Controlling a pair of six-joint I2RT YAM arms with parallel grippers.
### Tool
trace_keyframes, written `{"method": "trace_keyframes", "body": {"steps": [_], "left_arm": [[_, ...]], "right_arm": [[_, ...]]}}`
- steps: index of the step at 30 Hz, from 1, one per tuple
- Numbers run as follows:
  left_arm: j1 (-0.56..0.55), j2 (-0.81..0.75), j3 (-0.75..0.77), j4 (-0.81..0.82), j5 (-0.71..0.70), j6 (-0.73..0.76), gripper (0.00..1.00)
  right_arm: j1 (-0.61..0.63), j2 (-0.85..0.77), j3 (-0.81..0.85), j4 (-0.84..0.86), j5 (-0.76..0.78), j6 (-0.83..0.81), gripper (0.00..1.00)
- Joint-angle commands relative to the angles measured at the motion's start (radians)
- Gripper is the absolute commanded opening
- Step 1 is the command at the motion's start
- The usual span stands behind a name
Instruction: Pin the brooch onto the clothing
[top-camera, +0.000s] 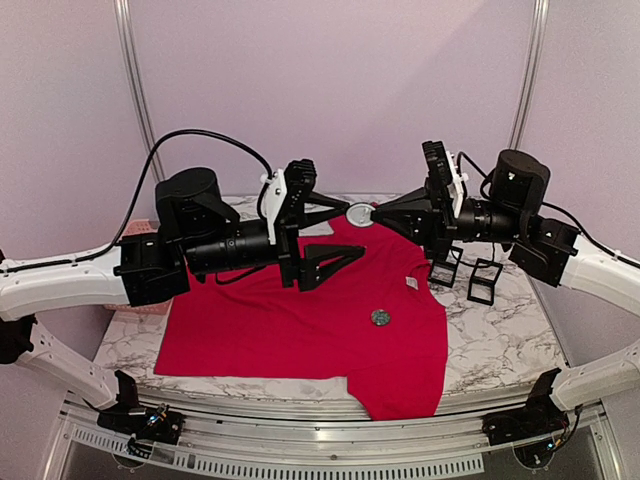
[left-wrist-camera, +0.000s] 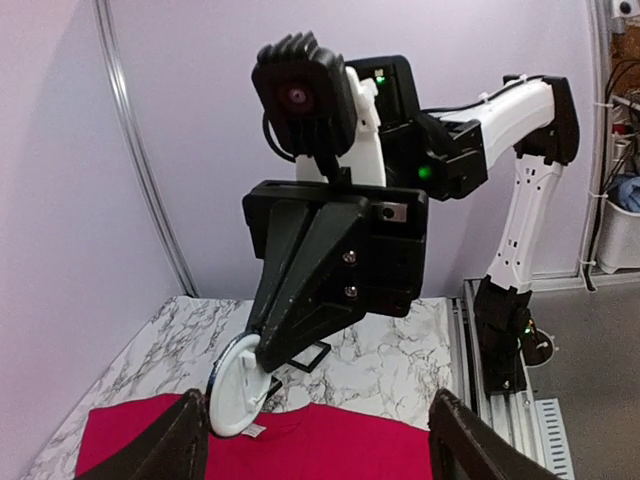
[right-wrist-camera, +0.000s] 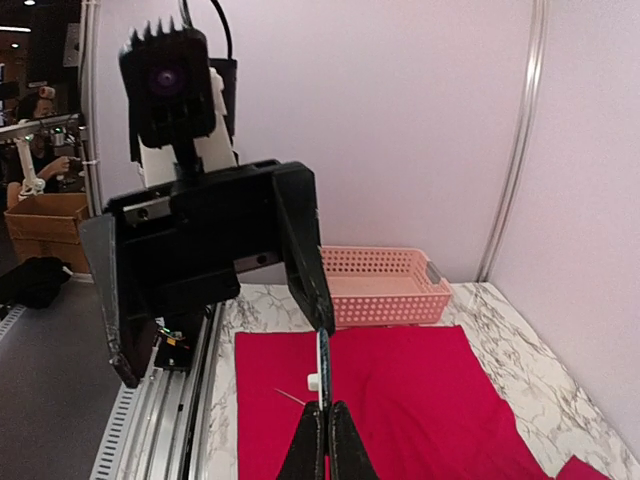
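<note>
The red T-shirt (top-camera: 300, 330) lies flat on the marble table, its white neck label (top-camera: 411, 283) to the right. My right gripper (top-camera: 378, 213) is shut on the edge of a round white-backed brooch (top-camera: 360, 213) and holds it above the shirt's far edge. In the left wrist view the brooch (left-wrist-camera: 237, 385) shows its white back. In the right wrist view it (right-wrist-camera: 323, 360) is edge-on above my shut gripper (right-wrist-camera: 326, 410), with a thin pin sticking out to the left. My left gripper (top-camera: 352, 228) is open and empty, facing the brooch; one finger (right-wrist-camera: 305, 255) stands close behind it.
A small dark round badge (top-camera: 380, 317) lies on the shirt. Two black square frames (top-camera: 485, 282) stand on the marble table (top-camera: 500, 340) at the right. A pink plastic basket (right-wrist-camera: 385, 285) sits beyond the shirt's left side. Purple walls enclose the table.
</note>
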Motion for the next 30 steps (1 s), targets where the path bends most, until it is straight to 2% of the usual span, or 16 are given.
{"method": "trace_keyframes", "body": {"steps": [1,4,8,10,12,18,23,30], "left_arm": [[0.065,0.027,-0.018,-0.113,-0.123,-0.028,0.72],[0.162,0.08,-0.023,-0.259,-0.107,-0.048,0.62],[0.262,0.166,-0.036,-0.366,0.022,0.01,0.62],[0.287,0.219,-0.046,-0.402,0.096,0.097,0.6],[0.285,0.289,-0.056,-0.413,0.105,0.212,0.55],[0.282,0.444,-0.079,-0.246,0.11,0.281,0.54],[0.268,0.571,-0.035,-0.18,0.132,0.242,0.58],[0.233,0.66,0.002,-0.118,0.138,0.245,0.56]], "right_arm": [[-0.007,0.01,-0.125,0.012,0.366,-0.09,0.0],[-0.006,0.049,-0.219,0.091,0.501,-0.174,0.0],[-0.008,0.128,-0.311,0.202,0.585,-0.253,0.0],[-0.018,0.174,-0.349,0.264,0.591,-0.281,0.0],[-0.024,0.236,-0.382,0.333,0.597,-0.297,0.0],[-0.025,0.389,-0.407,0.457,0.637,-0.355,0.0],[-0.025,0.447,-0.422,0.497,0.629,-0.426,0.0],[-0.009,0.476,-0.45,0.542,0.658,-0.468,0.0]]}}
